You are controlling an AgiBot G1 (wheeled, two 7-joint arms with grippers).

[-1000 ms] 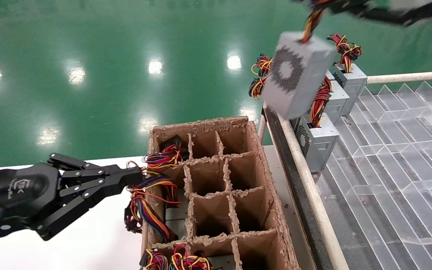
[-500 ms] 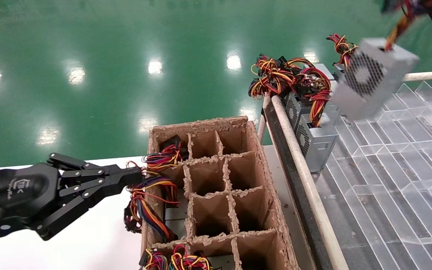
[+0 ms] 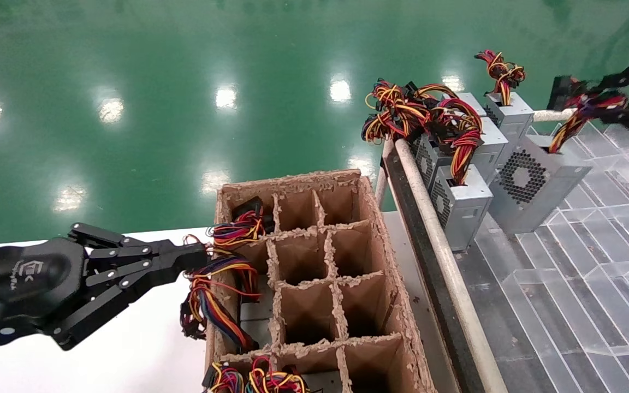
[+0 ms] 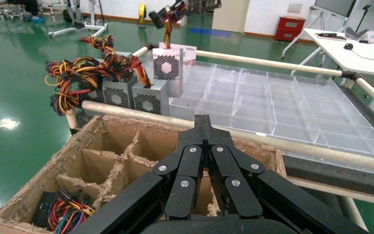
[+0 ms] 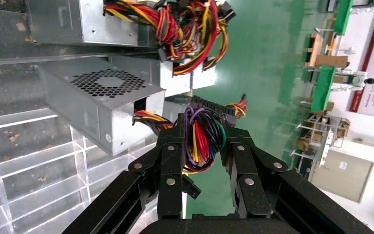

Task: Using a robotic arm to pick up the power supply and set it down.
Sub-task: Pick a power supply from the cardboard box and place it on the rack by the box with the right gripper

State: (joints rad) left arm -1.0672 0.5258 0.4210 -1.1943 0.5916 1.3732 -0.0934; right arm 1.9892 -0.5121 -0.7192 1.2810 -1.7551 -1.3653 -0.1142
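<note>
The power supply (image 3: 533, 183), a silver-grey box with a round vent pattern, hangs tilted above the clear divided tray (image 3: 593, 262), beside the row of other supplies. My right gripper (image 3: 590, 99) is above it and shut on its wire bundle (image 5: 202, 141), which runs between the fingers in the right wrist view; the box (image 5: 97, 97) lies just beyond the right gripper (image 5: 202, 127). My left gripper (image 3: 202, 254) is shut and empty, parked at the left side of the cardboard divider box (image 3: 314, 180). The left wrist view shows the same gripper (image 4: 203, 119) and the supply (image 4: 168, 68) far off.
At least four other power supplies (image 3: 459, 204) with tangled wires stand along the tray's near-left edge, behind a padded rail (image 3: 440, 245). The divider box holds more units and wires (image 3: 221, 273) in its left cells. The white table (image 3: 129, 355) lies under my left arm. Green floor lies beyond.
The right gripper has carried the hanging power supply rightward over the row of supplies and lowered it toward the clear tray. The left arm has not moved.
</note>
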